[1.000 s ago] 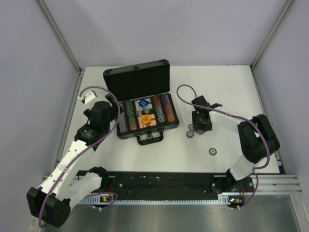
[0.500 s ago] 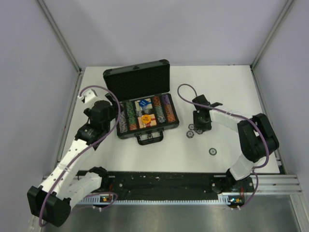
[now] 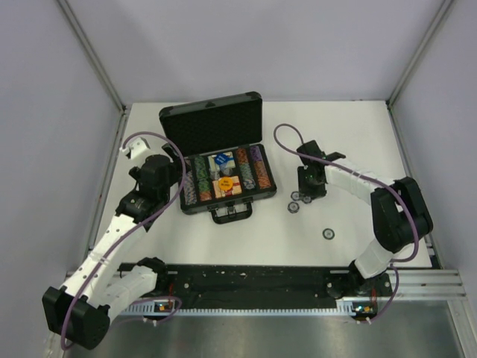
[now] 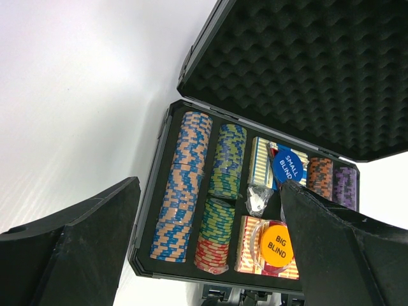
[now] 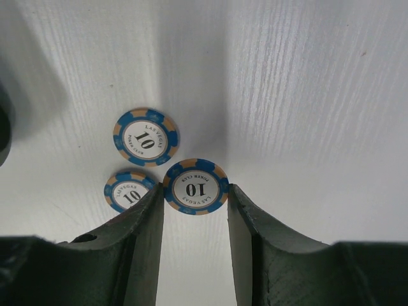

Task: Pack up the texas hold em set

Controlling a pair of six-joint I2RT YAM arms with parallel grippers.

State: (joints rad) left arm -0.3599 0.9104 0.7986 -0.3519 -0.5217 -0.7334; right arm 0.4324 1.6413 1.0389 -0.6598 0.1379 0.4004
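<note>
The black briefcase (image 3: 220, 211) lies open at the table's back left, with its foam lid (image 4: 299, 70) standing up. It holds multicoloured chip rows (image 4: 182, 185), a blue "SMALL BLIND" disc (image 4: 290, 167) on a card deck, and an orange "BIG BLIND" disc (image 4: 275, 243) on the red deck. My left gripper (image 3: 160, 179) is open and empty beside the case's left side; it also shows in the left wrist view (image 4: 209, 191). My right gripper (image 5: 195, 194) has its fingertips against both edges of a blue "10" chip (image 5: 195, 186) held just above the table.
Two more blue "10" chips (image 5: 146, 136) (image 5: 131, 191) lie just left of the gripped one. A lone chip (image 3: 327, 233) lies nearer the front, right of centre. Metal frame posts and grey walls bound the table.
My right gripper has shifted slightly towards the back over the loose chips. The left arm and the case have not moved.
</note>
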